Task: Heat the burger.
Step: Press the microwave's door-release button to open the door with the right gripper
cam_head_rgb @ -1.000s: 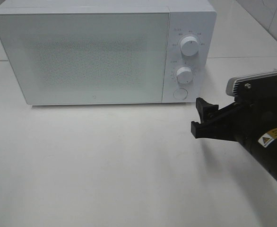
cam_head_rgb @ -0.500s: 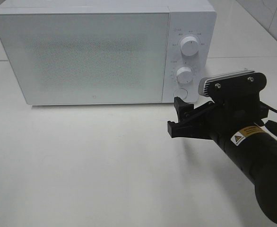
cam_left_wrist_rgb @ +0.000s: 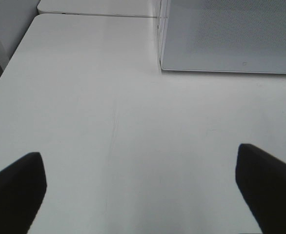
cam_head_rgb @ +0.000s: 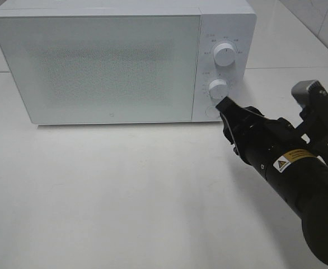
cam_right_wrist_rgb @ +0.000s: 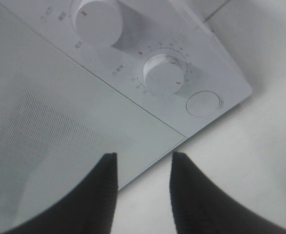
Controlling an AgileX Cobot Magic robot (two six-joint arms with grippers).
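The burger is out of view in every frame. A white microwave stands at the back of the table with its door shut. My right gripper has its tips just in front of the round button at the bottom of the control panel, below the lower knob. In the right wrist view the right gripper is open with a narrow gap and nothing in it, the button just off to one side. My left gripper is open wide over bare table, its fingers empty.
The upper knob sits above the lower one on the panel. The white table stretches in front of the microwave. The microwave's left front corner shows in the left wrist view.
My right arm has swung left towards the microwave's control panel and rolled its wrist. Its fingers have drawn closer together. The left gripper has not moved.
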